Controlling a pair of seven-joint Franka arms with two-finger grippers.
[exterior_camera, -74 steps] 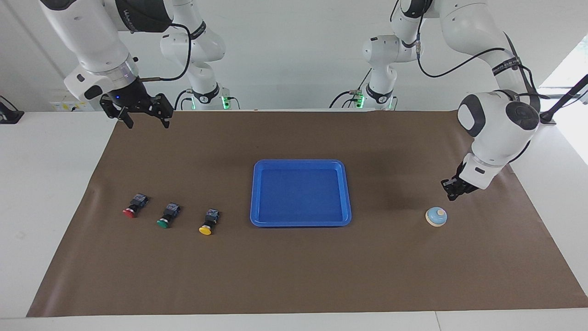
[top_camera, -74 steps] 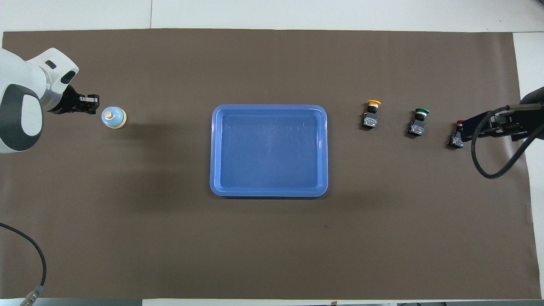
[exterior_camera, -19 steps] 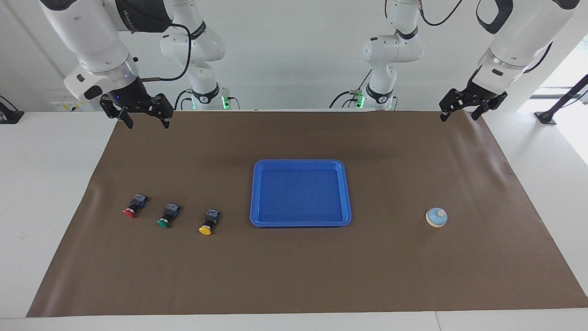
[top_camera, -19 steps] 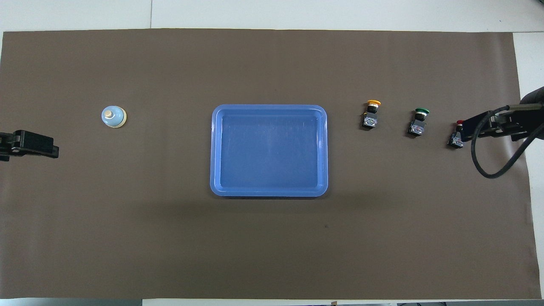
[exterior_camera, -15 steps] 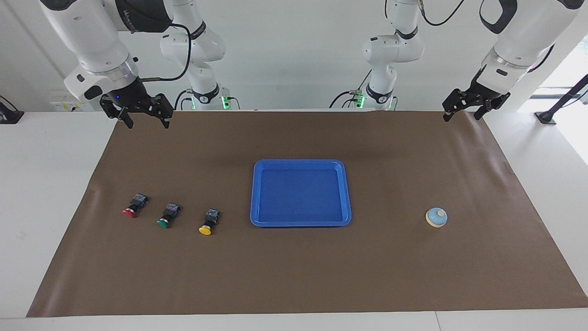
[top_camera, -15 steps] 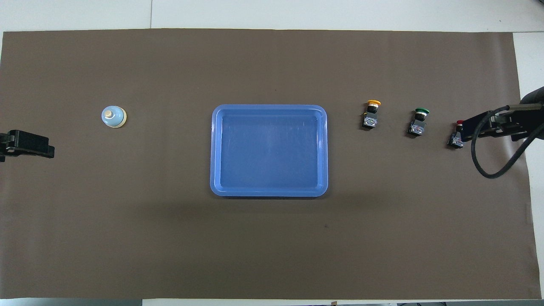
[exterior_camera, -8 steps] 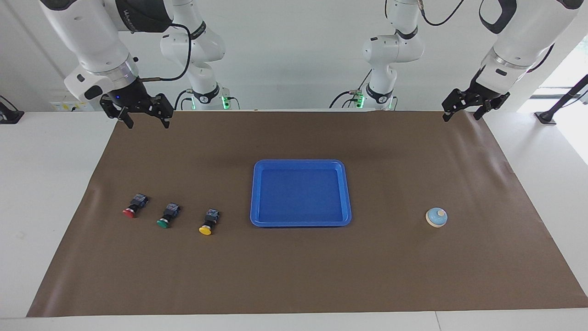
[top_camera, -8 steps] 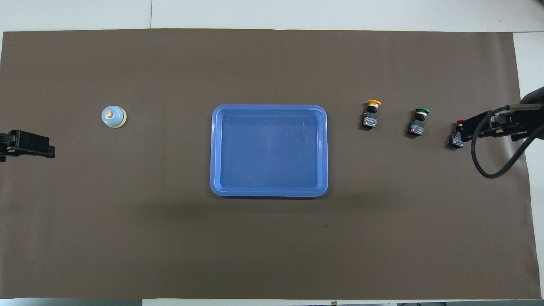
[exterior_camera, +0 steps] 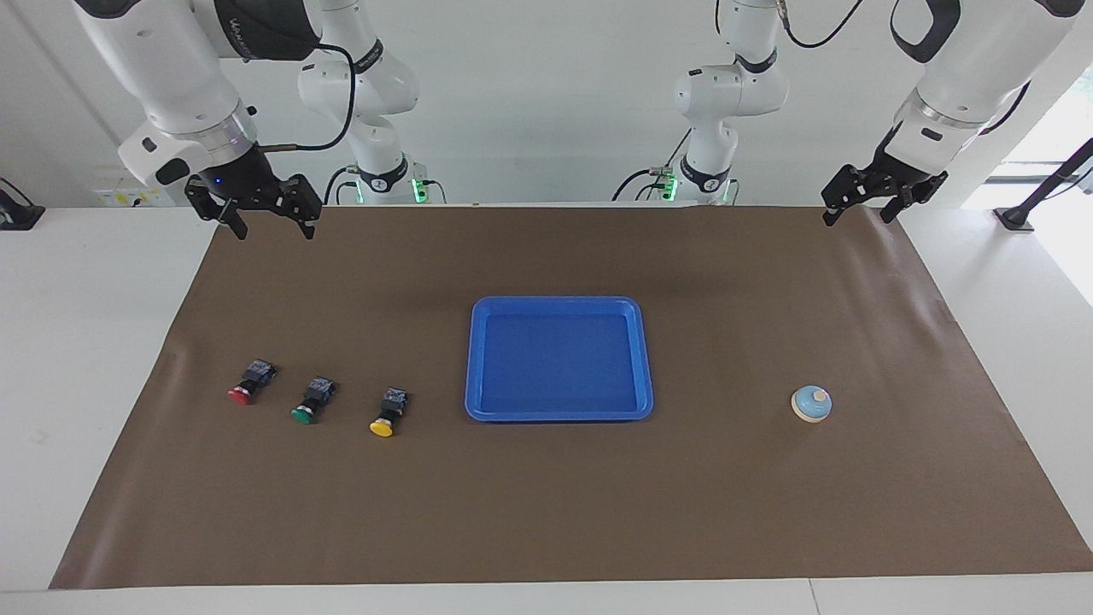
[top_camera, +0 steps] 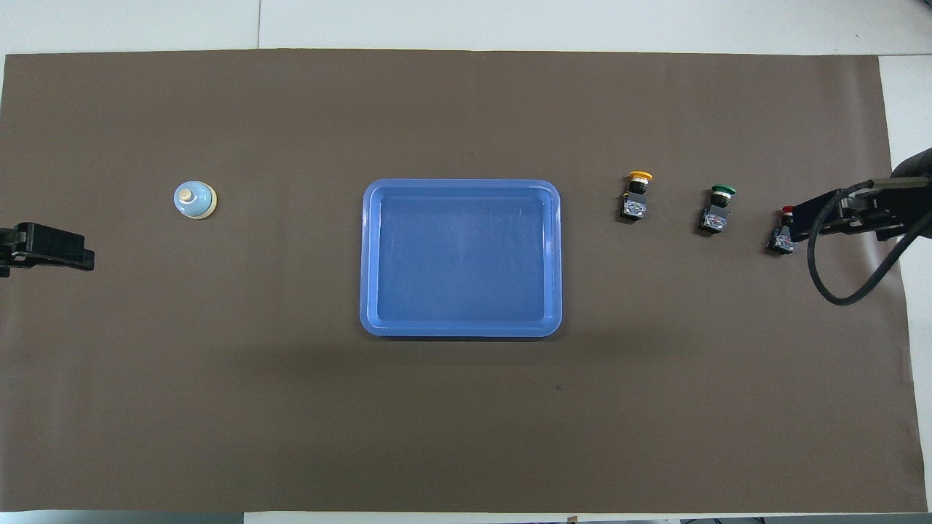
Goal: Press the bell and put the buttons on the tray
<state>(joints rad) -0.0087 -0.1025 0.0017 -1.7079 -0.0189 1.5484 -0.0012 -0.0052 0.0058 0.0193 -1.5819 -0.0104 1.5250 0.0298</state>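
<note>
While both arms wait raised, left gripper and right gripper gape empty. Tray central; bell at its three o'clock, buttons at nine, facing view.

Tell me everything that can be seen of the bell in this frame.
The bell is a small light-blue dome on a cream base rim, with a tan knob on top. It looks smooth, like painted metal or plastic. It stands upright on the brown mat, toward the left arm's end of the table, level with the tray but well apart from it. Nothing touches it; the left tool hangs raised over the middle of the mat's left-arm end.
</note>
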